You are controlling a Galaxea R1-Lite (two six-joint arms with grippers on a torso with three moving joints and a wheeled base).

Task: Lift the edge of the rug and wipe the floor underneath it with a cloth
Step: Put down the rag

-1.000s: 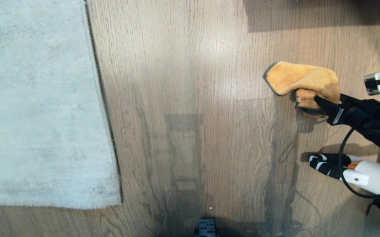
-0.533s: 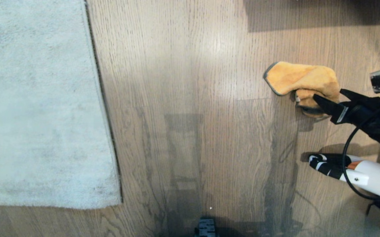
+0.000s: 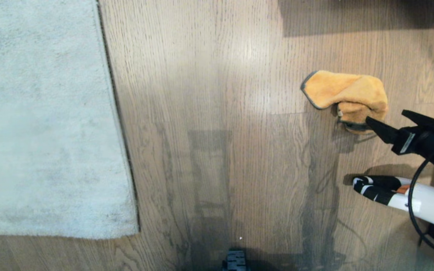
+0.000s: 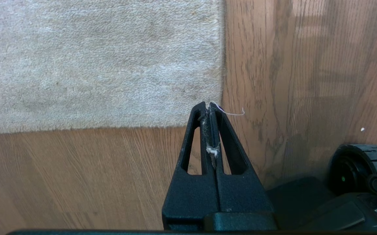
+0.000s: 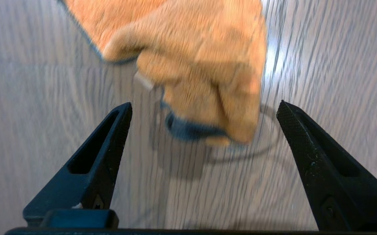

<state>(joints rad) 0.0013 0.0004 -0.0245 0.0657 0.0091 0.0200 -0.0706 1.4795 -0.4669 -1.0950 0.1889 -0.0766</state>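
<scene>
The pale grey rug lies flat at the left, its rug edge [image 3: 117, 113] running down to a corner [image 3: 137, 230]. The orange-tan cloth [image 3: 346, 96] lies crumpled on the wood-grain floor [image 3: 220, 94] at the right. My right gripper [image 3: 385, 116] is open just beside the cloth's near end, not gripping it. In the right wrist view the cloth [image 5: 191, 58] sits ahead of the wide-spread right gripper [image 5: 204, 103]. My left gripper [image 4: 209, 104] is shut, with only lint strands in it, hanging over the rug edge's corner [image 4: 220, 124].
A white tube-shaped part with a black-and-white tip [image 3: 408, 195] lies at the lower right below my right arm. A black wheel [image 3: 234, 261] of the base shows at the bottom edge, and again in the left wrist view [image 4: 365, 163]. A dark shadow band crosses the top right.
My right gripper has opened, let go of the cloth and drawn back to the right. The cloth stays in place on the floor. The rug has not moved.
</scene>
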